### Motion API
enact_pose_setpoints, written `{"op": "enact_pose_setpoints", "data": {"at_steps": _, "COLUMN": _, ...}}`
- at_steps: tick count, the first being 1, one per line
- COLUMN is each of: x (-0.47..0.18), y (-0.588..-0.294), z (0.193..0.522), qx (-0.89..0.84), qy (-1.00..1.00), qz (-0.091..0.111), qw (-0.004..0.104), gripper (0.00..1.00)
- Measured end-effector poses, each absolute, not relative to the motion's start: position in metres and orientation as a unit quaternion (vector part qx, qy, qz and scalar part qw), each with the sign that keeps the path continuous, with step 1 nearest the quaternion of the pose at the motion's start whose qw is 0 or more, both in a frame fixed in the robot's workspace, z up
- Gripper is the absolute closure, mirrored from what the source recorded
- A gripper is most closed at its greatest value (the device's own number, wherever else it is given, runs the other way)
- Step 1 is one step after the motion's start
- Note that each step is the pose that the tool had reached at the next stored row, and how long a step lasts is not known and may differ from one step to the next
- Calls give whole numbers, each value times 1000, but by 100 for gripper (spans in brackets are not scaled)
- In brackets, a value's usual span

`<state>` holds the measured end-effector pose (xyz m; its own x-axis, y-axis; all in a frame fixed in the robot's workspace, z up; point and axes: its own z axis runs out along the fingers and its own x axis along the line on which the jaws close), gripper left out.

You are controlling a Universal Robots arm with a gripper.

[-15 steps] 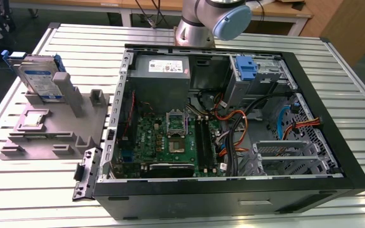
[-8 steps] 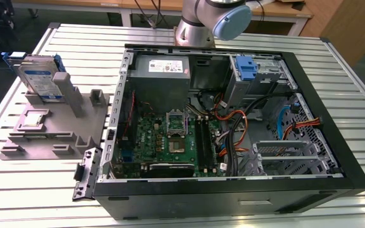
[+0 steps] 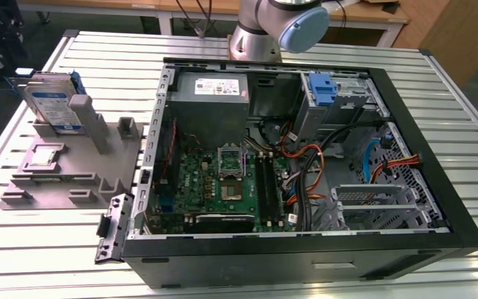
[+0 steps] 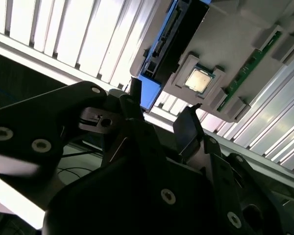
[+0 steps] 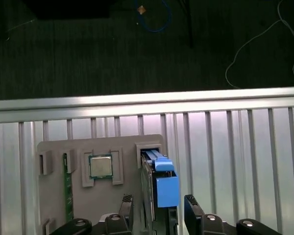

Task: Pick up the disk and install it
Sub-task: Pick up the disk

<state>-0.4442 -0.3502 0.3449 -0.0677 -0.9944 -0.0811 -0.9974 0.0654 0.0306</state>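
While fingers (image 5: 193, 213) hang spread, disk (image 5: 160, 186) stands below, btwn them.

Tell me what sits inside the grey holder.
The disk stands upright in a slot; a processor chip and a green memory stick sit in recesses. The slot hides the disk's bottom edge.

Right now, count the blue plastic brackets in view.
2. One bracket runs along the disk standing in the grey holder at the exterior view's left; the other bracket sits in the computer case's drive bay. More may be hidden.
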Motion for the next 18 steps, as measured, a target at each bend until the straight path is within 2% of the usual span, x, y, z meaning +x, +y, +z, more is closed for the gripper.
{"op": "enact_pose_setpoints", "data": {"at_steps": 18, "x": -449, "y": -346, "z": 317, "qx": -687, "qy": 726, "qz": 39, "qw": 20, "gripper": 47}}
